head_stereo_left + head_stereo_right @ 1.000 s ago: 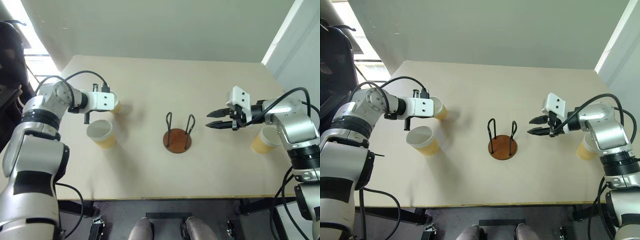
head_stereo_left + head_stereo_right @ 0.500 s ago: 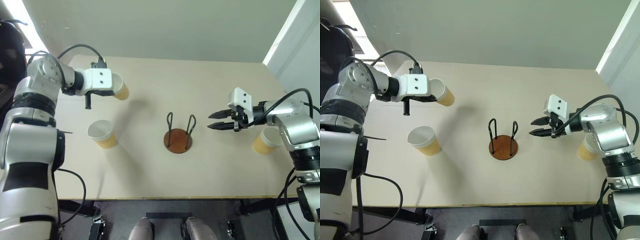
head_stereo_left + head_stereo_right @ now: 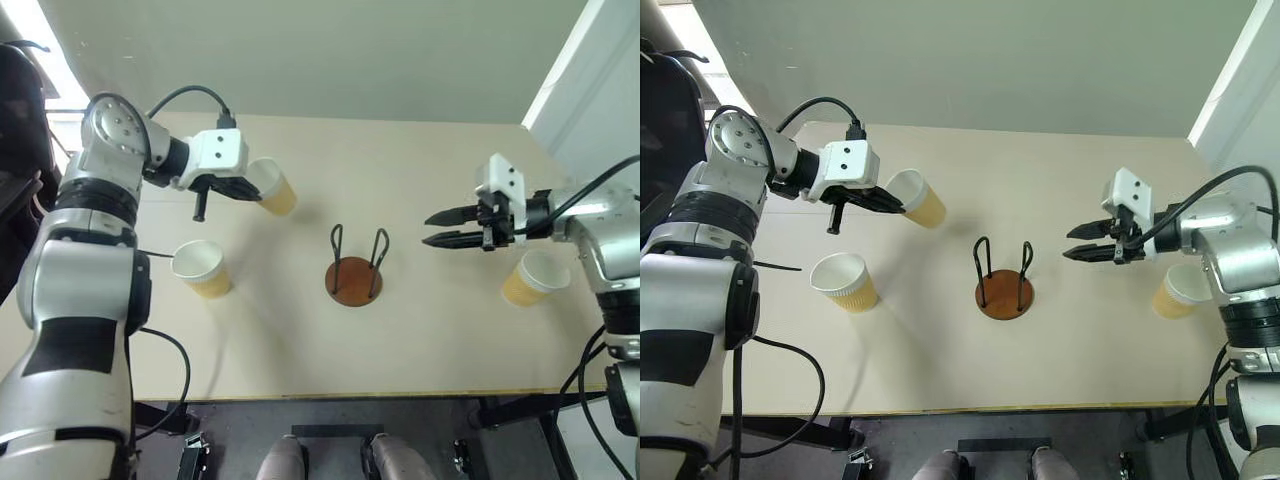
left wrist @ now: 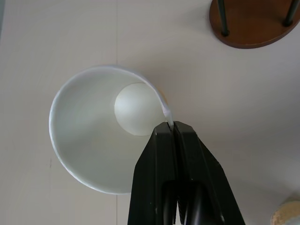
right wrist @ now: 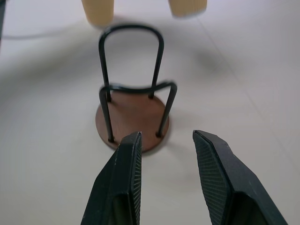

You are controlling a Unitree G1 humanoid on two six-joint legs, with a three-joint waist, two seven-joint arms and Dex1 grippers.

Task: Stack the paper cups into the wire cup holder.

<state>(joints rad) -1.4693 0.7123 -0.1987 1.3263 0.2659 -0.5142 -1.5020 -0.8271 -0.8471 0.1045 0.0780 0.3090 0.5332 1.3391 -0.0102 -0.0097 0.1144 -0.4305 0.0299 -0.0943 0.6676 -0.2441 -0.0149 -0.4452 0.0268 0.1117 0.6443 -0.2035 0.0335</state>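
While pinching a cup [image 3: 273, 188], left gripper [image 3: 243, 190] hangs raised.

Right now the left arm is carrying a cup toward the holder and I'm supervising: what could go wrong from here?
1. The left end effector pinches only the rim of the carried paper cup, which hangs tilted; it may slip or crumple.
2. The wire cup holder has two narrow upright loops; a tilted cup could catch on a loop and tip the holder.
3. The right end effector hovers open near the holder, where the arms might collide.
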